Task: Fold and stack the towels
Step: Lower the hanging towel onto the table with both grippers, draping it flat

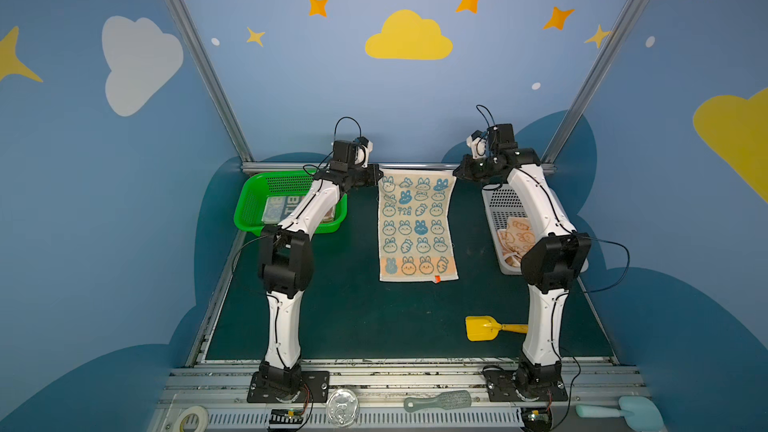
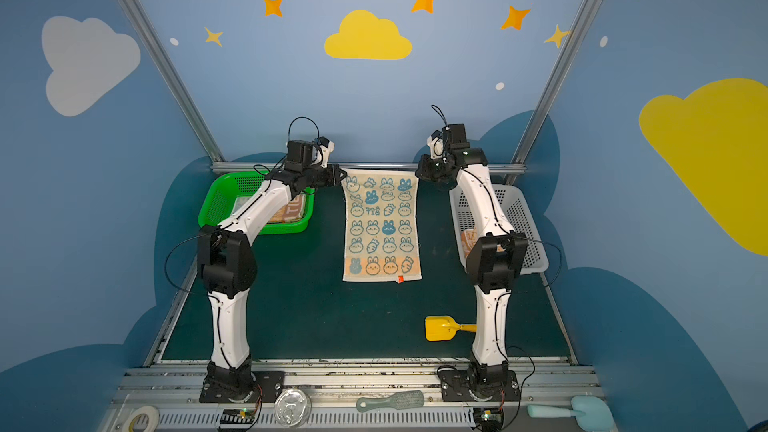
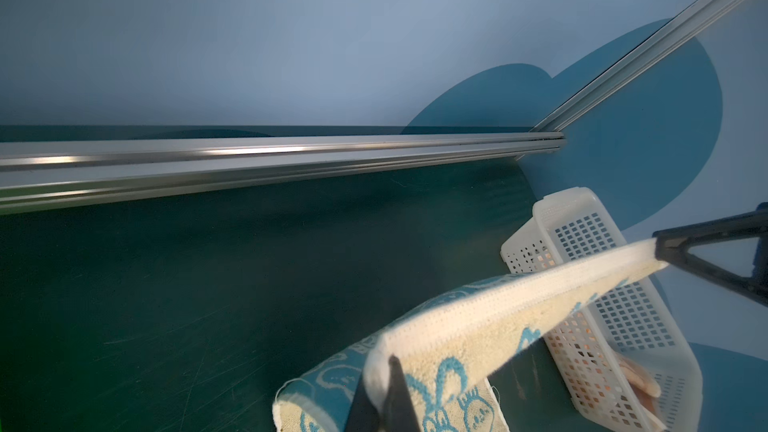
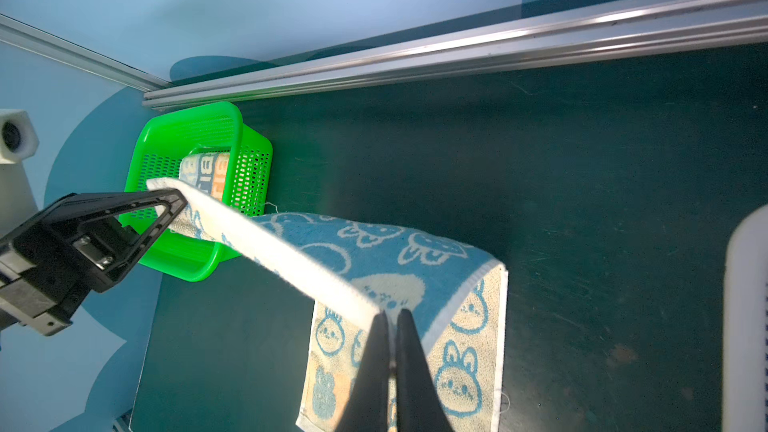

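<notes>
Left tool (image 1: pixel 377 179) and right tool (image 1: pixel 457 172) clench corners of the rabbit-print towel (image 1: pixel 415 226); light, limp terry should sag between.

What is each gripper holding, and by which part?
Both hold the cream rabbit towel: left gripper pinches one far corner, right gripper the other.

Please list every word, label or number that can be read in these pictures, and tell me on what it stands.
"BIT": large letters on the folded towel in the green basket; the rest is hidden.
Small blue lettering among the rabbits on the cream towel: too small to read.
Red tag on that towel's near edge: too small to read.
No other text shows.
</notes>
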Motion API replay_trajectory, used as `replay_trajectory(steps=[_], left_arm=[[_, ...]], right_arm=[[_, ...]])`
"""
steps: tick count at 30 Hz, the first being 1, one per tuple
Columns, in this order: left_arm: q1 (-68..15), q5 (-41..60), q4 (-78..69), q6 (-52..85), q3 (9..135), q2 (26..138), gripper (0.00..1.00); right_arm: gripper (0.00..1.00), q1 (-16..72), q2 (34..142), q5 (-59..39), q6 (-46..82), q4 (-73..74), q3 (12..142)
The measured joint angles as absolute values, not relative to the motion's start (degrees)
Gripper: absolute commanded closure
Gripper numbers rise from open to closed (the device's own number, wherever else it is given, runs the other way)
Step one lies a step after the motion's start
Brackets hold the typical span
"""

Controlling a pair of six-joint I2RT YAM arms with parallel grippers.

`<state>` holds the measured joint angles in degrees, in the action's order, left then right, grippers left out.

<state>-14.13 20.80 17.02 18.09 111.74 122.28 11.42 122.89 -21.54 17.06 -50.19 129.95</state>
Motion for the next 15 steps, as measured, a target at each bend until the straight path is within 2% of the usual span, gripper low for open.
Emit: replay_trajectory(steps=[9, 15], left_arm=[[-15.6, 22.4, 9.9, 19.4, 89.9, 115.5, 0.97], [-17.4, 22.0, 5.2, 21.3, 75.7, 110.0, 0.97]], right_arm=[[1.00, 11.4, 117.5, -22.3, 18.5, -48.2, 106.9], [1.00, 11.4, 115.1, -23.1, 20.3, -47.7, 97.2]])
